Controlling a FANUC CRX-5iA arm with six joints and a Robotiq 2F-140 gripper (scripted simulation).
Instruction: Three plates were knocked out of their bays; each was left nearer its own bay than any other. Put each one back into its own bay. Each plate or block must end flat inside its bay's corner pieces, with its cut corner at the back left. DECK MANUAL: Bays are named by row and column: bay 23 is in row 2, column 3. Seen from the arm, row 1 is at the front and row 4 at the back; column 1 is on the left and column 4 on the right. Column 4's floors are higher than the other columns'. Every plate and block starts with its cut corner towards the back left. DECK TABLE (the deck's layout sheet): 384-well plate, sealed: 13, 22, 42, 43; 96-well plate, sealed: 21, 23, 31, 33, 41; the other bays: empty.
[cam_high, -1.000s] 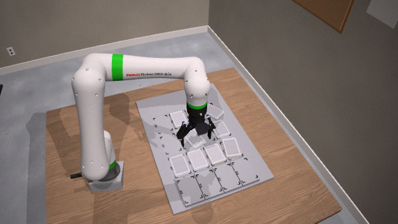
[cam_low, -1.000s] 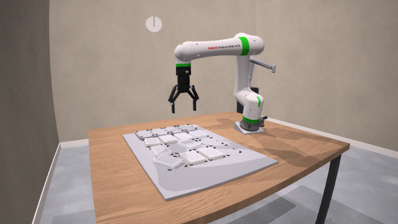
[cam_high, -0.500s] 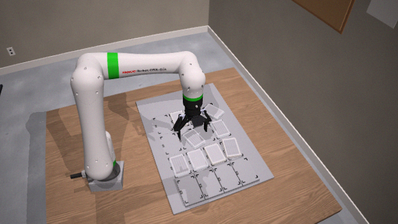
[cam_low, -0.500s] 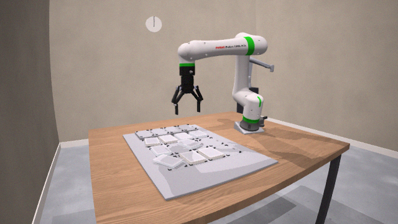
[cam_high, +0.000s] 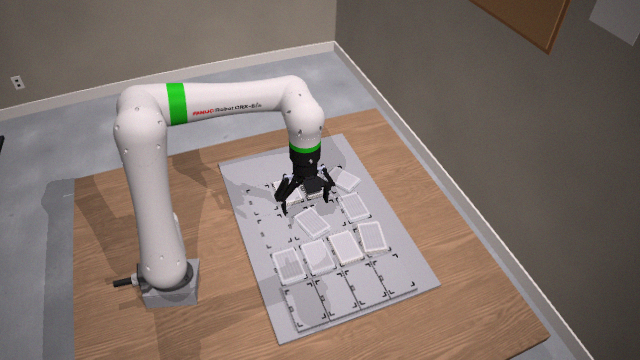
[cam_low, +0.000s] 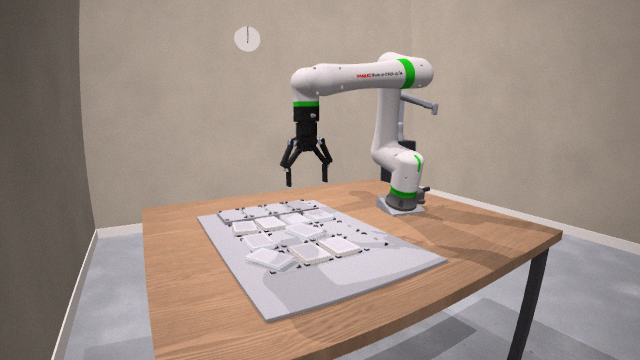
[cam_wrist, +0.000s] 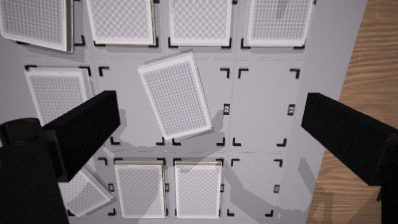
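Plates lie on the grey deck (cam_high: 400, 295) on the tabletop (cam_high: 125, 320). One plate (cam_wrist: 175, 95) sits twisted across its bay's corner marks, directly under the end effector (cam_low: 305, 176), which hangs well above the deck with its fingers spread wide and nothing between them. Another plate (cam_high: 345, 179) at the deck's far edge is askew, and a third (cam_wrist: 35, 22) is tilted in the wrist view.
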